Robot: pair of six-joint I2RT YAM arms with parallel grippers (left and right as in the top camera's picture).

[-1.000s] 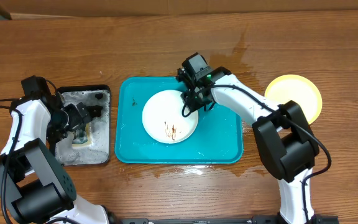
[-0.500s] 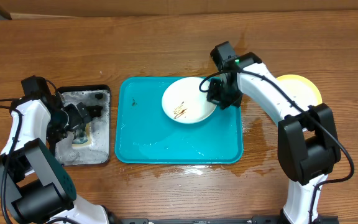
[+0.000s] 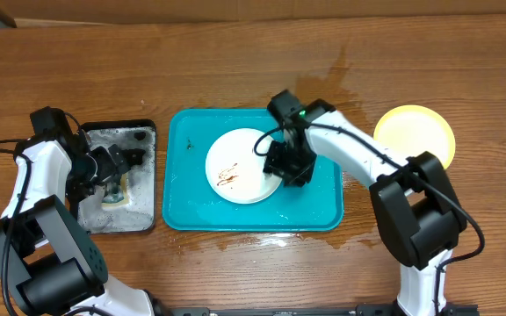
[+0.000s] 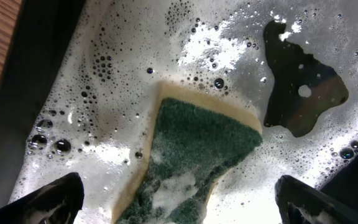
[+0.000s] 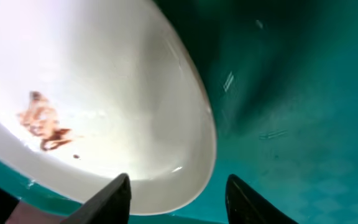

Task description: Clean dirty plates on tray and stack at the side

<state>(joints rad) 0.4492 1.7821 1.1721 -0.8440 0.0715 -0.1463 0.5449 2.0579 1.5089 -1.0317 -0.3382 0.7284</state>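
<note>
Right tool (image 5: pixel 178 198): we see it parted, fingers either side of the smeared white plate (image 3: pixel 240 167) rim, in the tray (image 3: pixel 323 200).
Left tool (image 4: pixel 180 200): wide, over the sponge (image 4: pixel 197 143).

White plate (image 3: pixel 240 167), brown smear (image 3: pixel 229 175); turquoise-blue tray (image 3: pixel 183 206); pale yellow plate (image 3: pixel 415 136); black tray (image 3: pixel 151 189) under white bubbly foam (image 4: pixel 216 56); sponge (image 4: pixel 197 149) dark green over pale yellow; table (image 3: pixel 235 70) brown woodgrain with darker wet patches; arms (image 3: pixel 350 149) white, joints black
</note>
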